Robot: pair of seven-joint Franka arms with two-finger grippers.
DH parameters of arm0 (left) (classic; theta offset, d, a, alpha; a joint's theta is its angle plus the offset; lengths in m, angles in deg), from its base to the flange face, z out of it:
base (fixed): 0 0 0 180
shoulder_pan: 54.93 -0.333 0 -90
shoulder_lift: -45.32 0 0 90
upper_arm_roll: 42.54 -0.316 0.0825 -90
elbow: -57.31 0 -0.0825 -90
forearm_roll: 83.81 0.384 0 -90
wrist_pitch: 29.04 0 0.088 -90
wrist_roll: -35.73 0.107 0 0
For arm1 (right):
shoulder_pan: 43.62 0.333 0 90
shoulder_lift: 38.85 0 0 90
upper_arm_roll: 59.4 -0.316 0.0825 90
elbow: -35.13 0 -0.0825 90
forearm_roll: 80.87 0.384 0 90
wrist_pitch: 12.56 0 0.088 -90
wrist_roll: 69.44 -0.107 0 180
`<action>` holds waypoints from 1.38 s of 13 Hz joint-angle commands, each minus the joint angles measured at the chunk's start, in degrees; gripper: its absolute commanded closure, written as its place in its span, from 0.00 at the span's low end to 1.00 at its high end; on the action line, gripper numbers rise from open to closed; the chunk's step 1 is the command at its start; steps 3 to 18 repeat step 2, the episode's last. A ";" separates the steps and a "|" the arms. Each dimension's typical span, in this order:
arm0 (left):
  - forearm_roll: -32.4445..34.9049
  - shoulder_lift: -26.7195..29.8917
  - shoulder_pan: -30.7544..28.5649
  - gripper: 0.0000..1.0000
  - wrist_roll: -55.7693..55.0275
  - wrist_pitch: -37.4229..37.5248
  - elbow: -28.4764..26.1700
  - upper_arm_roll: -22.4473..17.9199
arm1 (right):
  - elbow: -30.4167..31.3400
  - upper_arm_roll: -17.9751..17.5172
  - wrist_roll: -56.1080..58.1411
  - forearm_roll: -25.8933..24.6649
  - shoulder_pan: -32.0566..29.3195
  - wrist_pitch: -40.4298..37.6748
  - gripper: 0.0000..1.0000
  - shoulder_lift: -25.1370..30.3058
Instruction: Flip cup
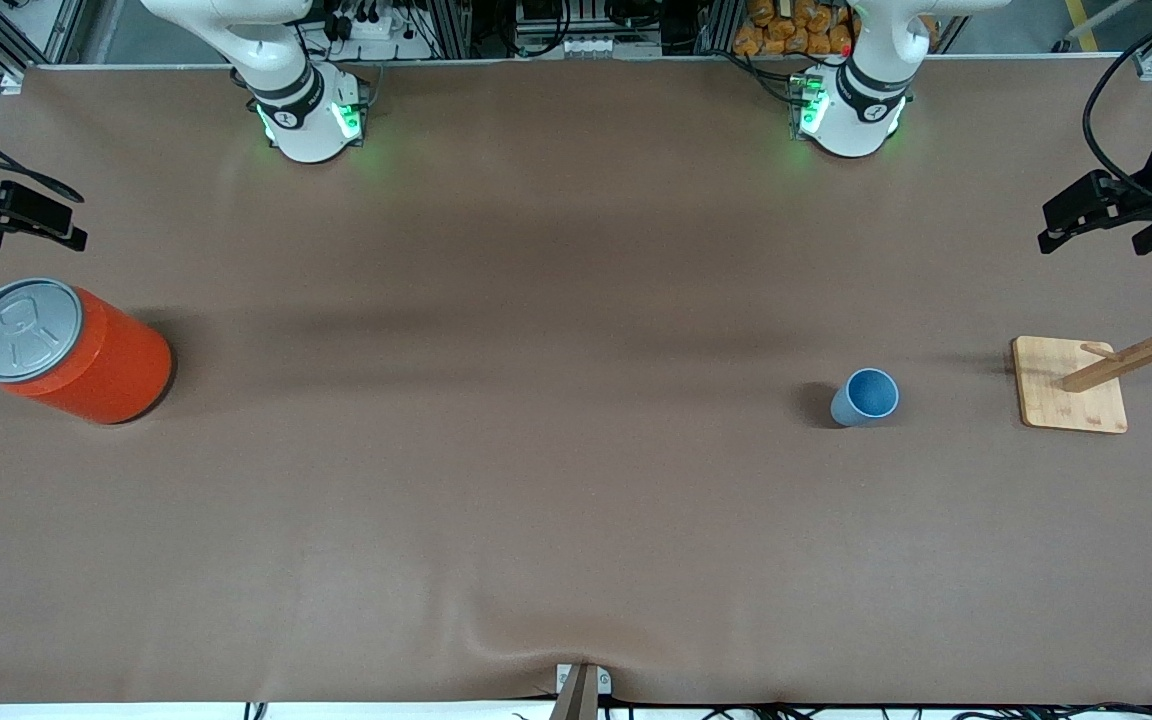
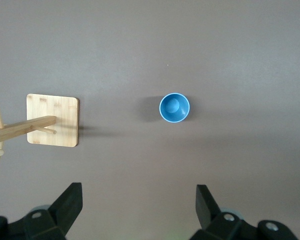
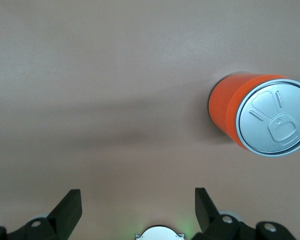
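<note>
The left gripper (image 2: 137, 210) hung wide open over the table (image 1: 536, 500), the right gripper (image 3: 137, 210) too, and the cup (image 1: 865, 397) stood mouth-up beside the rack (image 1: 1071, 385), so a clumsy grab might knock it rolling away.

No words, brand names or numbers can be read anywhere; one mark is an embossed pull-tab outline on the grey lid (image 1: 23, 329) of the orange can (image 1: 106, 368)
</note>
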 commanded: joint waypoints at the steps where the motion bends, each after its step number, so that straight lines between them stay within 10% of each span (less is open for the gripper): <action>1: -0.04 0.09 0.36 0.00 0.22 0.04 0.15 -0.45 | -0.03 -0.07 -0.92 0.71 -0.34 -0.18 0.00 0.46; 18: -0.04 0.09 0.36 0.00 0.22 -0.05 0.15 -0.45 | -0.12 -0.07 -0.92 0.62 -0.34 -0.18 0.00 0.46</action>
